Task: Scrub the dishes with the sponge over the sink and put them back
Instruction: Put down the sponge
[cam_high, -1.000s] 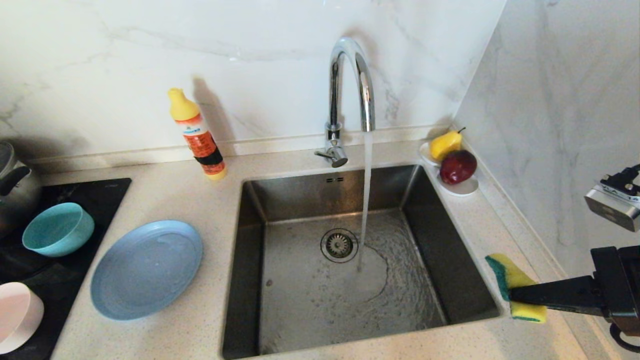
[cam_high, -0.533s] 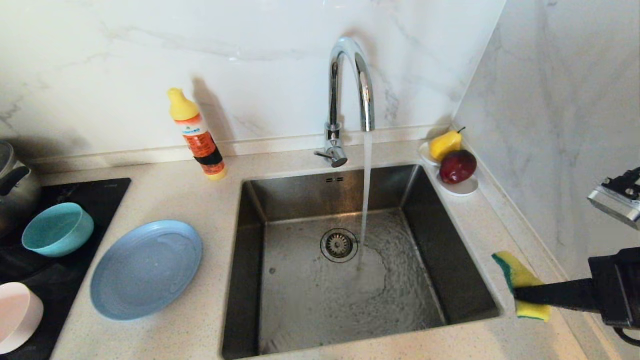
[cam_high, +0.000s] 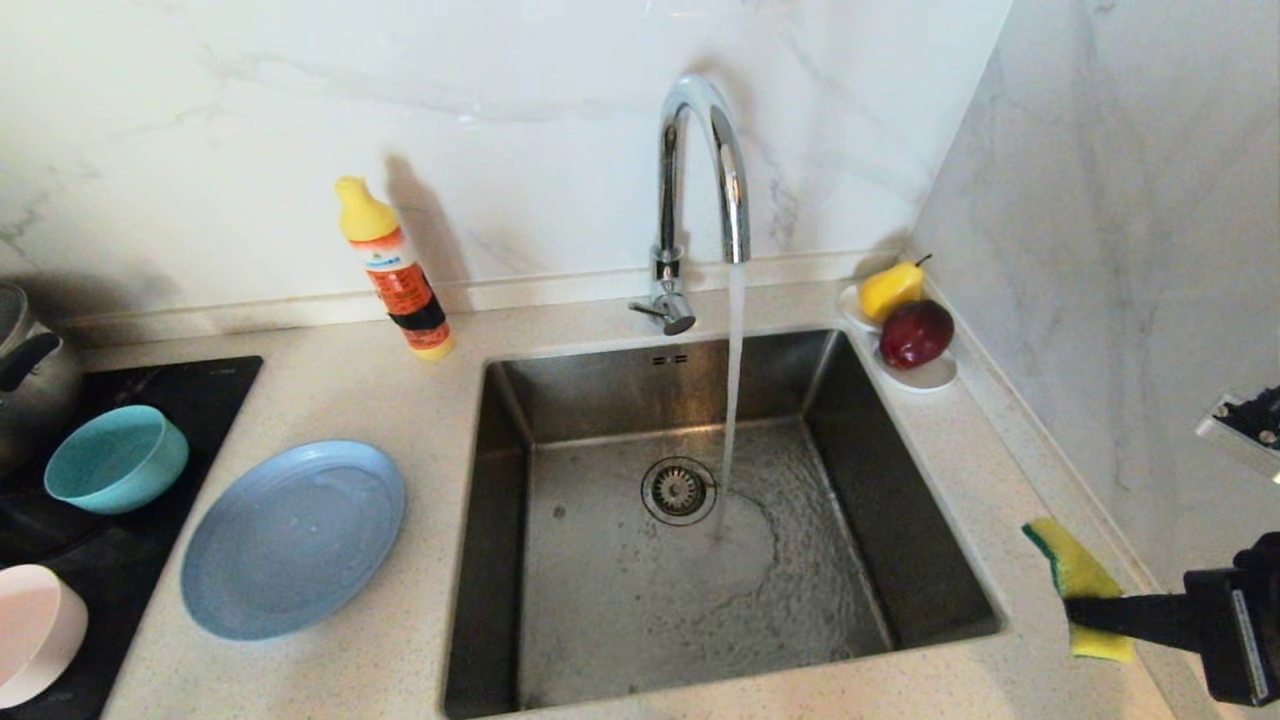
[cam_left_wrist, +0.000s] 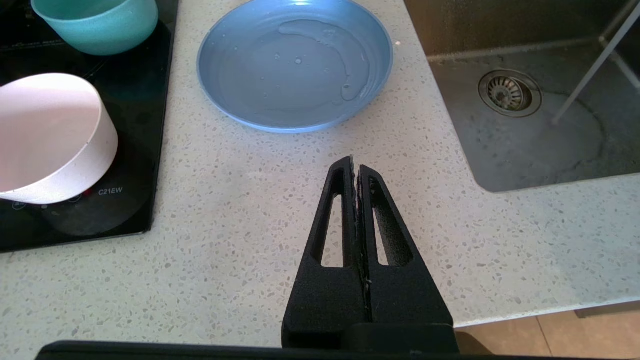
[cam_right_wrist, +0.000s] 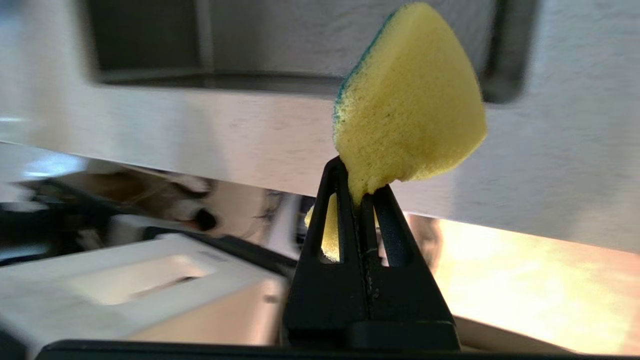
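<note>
Drifting from the sink's (cam_high: 520, 560) rim toward the frame's lower right, the right gripper (cam_high: 1085, 612) stays clamped on the sponge (cam_high: 1082, 583), clear of the water, while the left gripper (cam_left_wrist: 356, 172), pressed together, waits below the plate (cam_high: 293, 537).

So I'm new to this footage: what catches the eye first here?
Water streams from the tall chrome tap into the steel sink, near the drain. At the counter's right edge, the right gripper is shut on a yellow-and-green sponge. Left of the sink lies a wide blue plate, with a teal bowl beside it on the black cooktop.
</note>
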